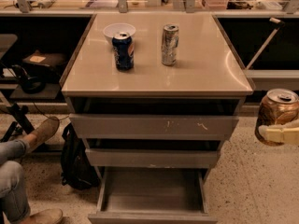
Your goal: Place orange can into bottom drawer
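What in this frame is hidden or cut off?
Camera view:
- Tool, right edge, gripping the orange can: frame edge cuts off all but one finger.
- Bottom drawer: front panel clipped by the lower edge.
- Upper drawers: insides in shadow.
- Person: left edge shows only legs.

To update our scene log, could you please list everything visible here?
orange can: one, orange-brown, in mid-air right of the cabinet
blue can: one, dark blue, cabinet top, in front of bowl
silver can: one, silver-grey, cabinet top, right of blue can
bowl: one, white, cabinet top, rear left
bottom drawer: one, grey, pulled open
upper drawers: two, grey, above it
backpack: one, black, floor left of cabinet
person's legs: two, jeans, lower left
hand: one, pale, right edge, gripping orange can
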Controlling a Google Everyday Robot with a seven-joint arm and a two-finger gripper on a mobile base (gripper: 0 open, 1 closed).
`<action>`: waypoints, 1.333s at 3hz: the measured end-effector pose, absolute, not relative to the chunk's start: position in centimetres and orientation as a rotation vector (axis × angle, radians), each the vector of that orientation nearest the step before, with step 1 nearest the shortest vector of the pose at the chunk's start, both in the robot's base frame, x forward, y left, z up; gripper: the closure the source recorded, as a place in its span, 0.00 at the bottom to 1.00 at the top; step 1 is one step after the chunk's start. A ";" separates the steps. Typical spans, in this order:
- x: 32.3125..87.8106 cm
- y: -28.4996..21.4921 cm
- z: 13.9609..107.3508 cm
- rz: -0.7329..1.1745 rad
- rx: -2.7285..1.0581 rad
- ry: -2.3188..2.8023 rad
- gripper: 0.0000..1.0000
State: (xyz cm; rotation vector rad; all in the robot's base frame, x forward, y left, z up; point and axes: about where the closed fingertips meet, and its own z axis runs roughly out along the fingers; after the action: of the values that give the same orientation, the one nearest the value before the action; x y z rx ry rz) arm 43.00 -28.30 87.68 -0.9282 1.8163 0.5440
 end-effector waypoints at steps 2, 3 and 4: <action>42.3 -25.6 76.2 0.501 -0.862 1.755 1.00; 45.2 -23.8 67.6 0.513 -0.800 1.754 1.00; 50.6 -20.5 61.0 0.558 -0.707 1.784 1.00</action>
State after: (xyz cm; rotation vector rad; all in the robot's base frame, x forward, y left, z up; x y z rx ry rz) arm 50.62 -20.49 60.96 -0.7069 1.7844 0.5581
